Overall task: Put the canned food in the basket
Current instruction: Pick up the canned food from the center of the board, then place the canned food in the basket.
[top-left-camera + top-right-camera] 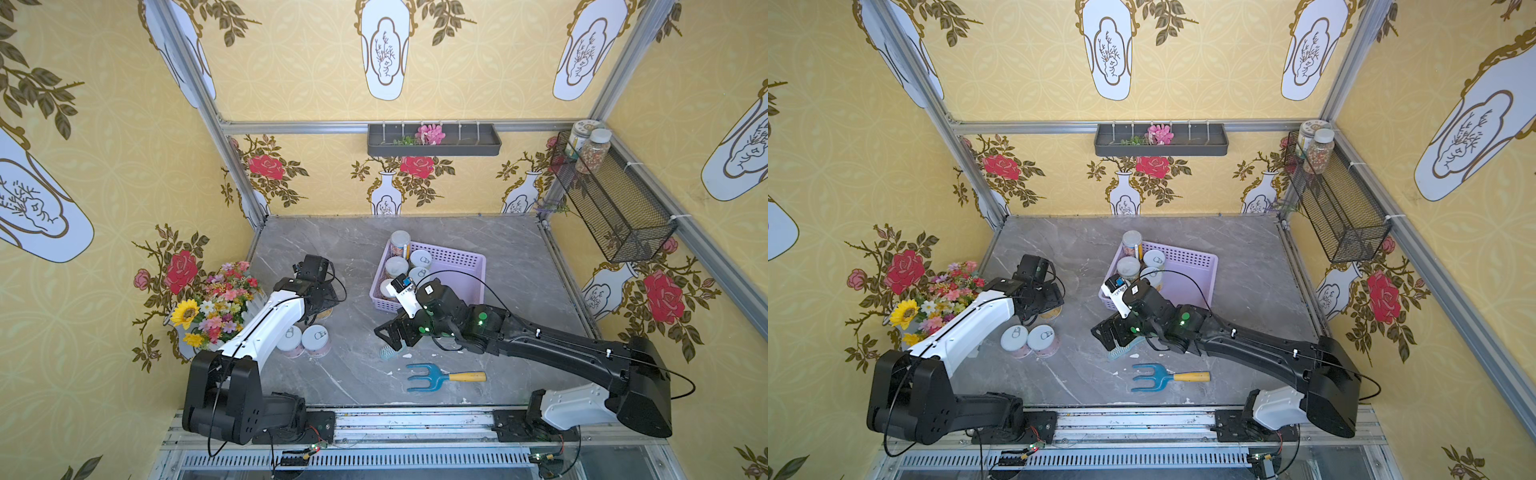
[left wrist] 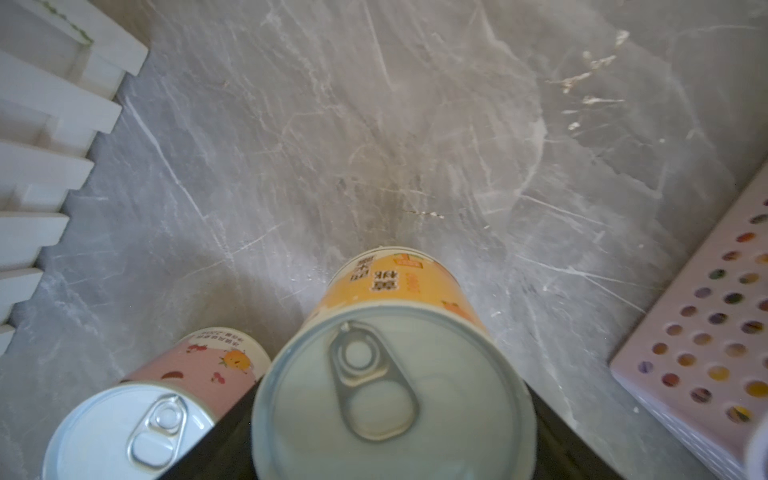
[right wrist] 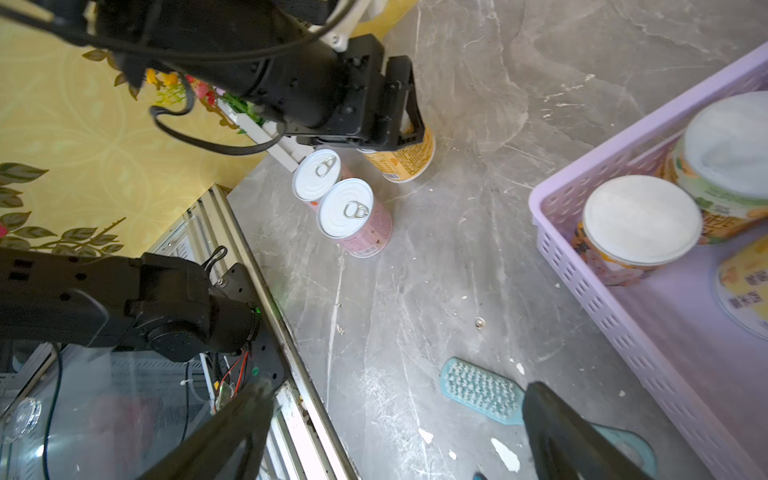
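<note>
Step in hand: as I judge it, taking one can off the surface for transfer to the basket.
Landmark: the shallow lilac plastic basket with perforated walls [image 1: 457,258] stands on the grey marble-patterned surface [image 1: 519,291].
Grasp: the left gripper [image 3: 399,133] is clenched on the yellow-labelled cylindrical can with a silver pull-tab top [image 3: 405,162]. The can is outside the basket, apart from its wall.
Idle arm: the right gripper [image 1: 390,337] is released with jaws wide and nothing between them. It hangs just outside the basket's near corner, over a teal plastic brush [image 3: 478,390].
Already in the basket: five can tops show, among them the taller white-topped can [image 1: 400,243].
Left outside the basket: two pink-labelled pull-tab cans [image 3: 349,214] stand side by side, farther from the basket than the held can.
Method advised: raise the can upright until its base clears the basket's wall. Carry it to the bare part of the basket floor, away from the standing cans, and lower it before letting go. The right arm crowds the basket's near corner, so approach over another wall.
Not visible: one finger of the left gripper is behind the can.
Cannot tell: whether the can's base has left the surface. The fifth can in the basket is only partly covered by the right wrist.
</note>
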You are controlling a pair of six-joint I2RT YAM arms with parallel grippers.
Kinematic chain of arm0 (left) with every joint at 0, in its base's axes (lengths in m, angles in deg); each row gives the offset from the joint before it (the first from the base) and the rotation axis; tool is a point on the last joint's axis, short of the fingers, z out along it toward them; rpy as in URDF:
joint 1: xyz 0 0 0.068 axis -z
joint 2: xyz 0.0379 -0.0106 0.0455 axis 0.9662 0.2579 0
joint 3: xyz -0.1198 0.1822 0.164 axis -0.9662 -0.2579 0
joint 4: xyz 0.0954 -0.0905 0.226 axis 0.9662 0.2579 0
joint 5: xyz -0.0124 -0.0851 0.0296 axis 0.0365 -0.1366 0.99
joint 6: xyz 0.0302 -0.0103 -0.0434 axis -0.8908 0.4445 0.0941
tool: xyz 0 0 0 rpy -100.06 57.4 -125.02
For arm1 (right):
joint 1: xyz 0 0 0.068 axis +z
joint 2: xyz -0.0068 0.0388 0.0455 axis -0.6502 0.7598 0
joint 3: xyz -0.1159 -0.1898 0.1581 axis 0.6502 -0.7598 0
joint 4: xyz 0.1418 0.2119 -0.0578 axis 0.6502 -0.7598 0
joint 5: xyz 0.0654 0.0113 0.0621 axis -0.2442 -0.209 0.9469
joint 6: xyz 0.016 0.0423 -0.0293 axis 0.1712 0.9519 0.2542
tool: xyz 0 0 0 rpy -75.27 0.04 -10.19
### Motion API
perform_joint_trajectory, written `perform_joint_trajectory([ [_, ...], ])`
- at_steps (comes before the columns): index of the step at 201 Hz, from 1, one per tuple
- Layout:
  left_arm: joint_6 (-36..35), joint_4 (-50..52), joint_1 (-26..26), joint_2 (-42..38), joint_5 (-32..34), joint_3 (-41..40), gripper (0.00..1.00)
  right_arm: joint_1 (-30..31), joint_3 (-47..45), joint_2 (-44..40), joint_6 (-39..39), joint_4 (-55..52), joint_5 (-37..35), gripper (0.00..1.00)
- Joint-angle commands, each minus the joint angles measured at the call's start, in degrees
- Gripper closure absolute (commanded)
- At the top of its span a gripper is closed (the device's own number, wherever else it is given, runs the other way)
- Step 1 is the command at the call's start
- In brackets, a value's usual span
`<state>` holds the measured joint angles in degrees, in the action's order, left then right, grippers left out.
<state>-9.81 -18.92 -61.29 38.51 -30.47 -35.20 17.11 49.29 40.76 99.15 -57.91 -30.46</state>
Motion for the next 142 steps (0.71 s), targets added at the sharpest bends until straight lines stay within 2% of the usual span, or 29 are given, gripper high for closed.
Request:
perform_joint_trajectory([
  [1,-0.8,0.3,2.9,-1.1,-0.3,1.5,0.25,-1.9,-0.9,-1.5,1.0,0.7,0.8,0.02],
  [50,1.5,1.0,12.0,-1.2,-1.7,6.3,0.25,-5.8,-4.3,-4.7,0.5,1.0,0.8,0.02],
  [65,2.0,1.5,16.7,-0.2,-1.1,8.5,0.25,-6.9,-5.5,-6.0,0.5,1.1,0.2,0.02],
  [95,2.3,3.9,23.0,3.2,1.6,14.2,0.25,-9.1,-7.5,-8.7,0.6,-0.2,-1.6,0.02],
  [142,1.2,3.9,29.4,10.6,1.1,22.2,0.27,-13.4,-8.6,-12.9,0.7,-5.3,-3.2,0.03],
])
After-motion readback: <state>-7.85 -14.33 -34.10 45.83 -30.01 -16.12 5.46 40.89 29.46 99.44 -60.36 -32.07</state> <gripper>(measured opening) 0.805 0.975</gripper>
